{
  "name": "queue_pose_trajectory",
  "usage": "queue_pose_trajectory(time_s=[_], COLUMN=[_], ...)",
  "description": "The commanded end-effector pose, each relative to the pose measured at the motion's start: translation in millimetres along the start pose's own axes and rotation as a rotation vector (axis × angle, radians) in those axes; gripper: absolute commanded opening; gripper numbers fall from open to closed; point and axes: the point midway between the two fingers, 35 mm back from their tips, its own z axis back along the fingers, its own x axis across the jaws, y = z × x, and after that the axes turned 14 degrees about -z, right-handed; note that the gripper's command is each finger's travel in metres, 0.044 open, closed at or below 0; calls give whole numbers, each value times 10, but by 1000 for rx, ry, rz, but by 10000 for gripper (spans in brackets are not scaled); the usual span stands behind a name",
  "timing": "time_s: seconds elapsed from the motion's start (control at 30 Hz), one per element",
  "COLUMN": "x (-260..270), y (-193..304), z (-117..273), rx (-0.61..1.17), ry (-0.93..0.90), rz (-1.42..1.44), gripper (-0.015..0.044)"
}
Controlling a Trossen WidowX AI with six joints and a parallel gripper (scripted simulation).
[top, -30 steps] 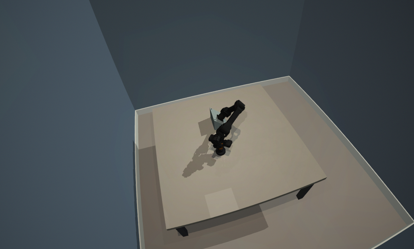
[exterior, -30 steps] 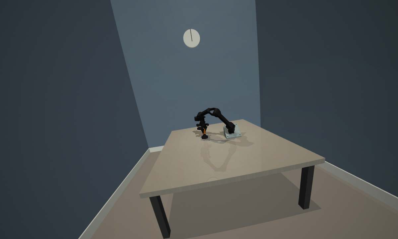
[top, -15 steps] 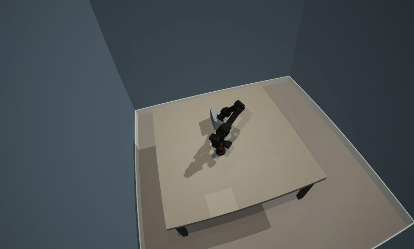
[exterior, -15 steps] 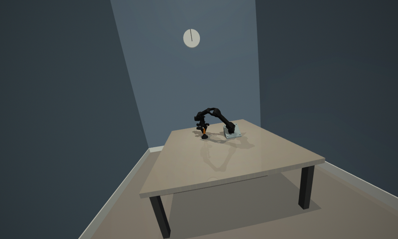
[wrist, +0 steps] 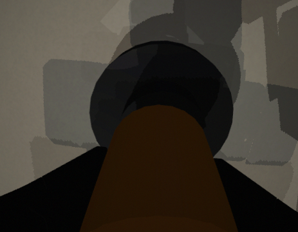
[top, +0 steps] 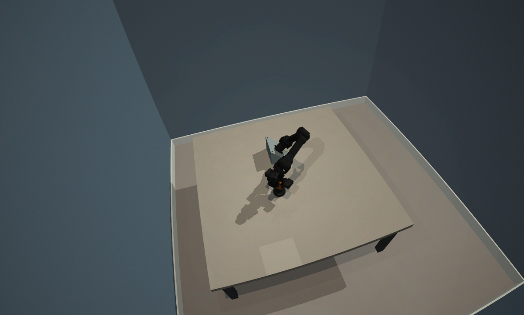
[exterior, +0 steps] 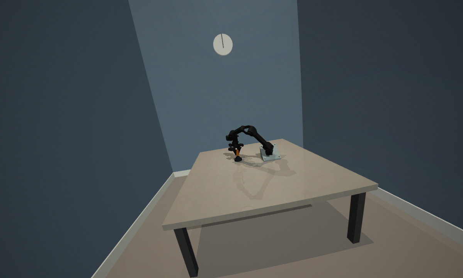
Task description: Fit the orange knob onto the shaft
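The orange knob [top: 279, 187] [exterior: 237, 152] [wrist: 159, 167] stands upright over the round dark pedestal [top: 279, 193] [exterior: 238, 159] [wrist: 102, 96]. My gripper [wrist: 158, 163] is shut on the knob, with a black finger on each side of it in the wrist view. The knob's lower end is above the pedestal's wide base and lined up near its middle. The dark shaft, its flat side and the knob's hole are hidden, so how far the knob sits on the shaft cannot be told.
The arm's pale mounting plate [top: 270, 150] [exterior: 273, 156] stands on the table [top: 334, 195] [exterior: 295, 186], behind the pedestal in the top view and to its right in the exterior view. The arm arches above the table between plate and pedestal.
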Motion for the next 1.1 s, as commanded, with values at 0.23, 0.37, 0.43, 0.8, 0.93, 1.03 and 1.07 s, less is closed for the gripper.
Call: queue_pose_trajectory(time_s=[0.23, 0.37, 0.43, 0.8, 0.93, 1.03, 1.07], x=[-25, -19, -18, -4, 9, 12, 12], y=[14, 10, 9, 4, -9, -13, -11], z=[-19, -21, -18, 30, 40, 35, 34], rx=[-1, -1, -1, -1, -1, -1, -1], ry=[-1, -2, -2, -1, -2, -2, -2], rz=[-5, -5, -5, -58, -203, -214, -214], gripper=[0, 0, 0, 0, 0, 0, 0])
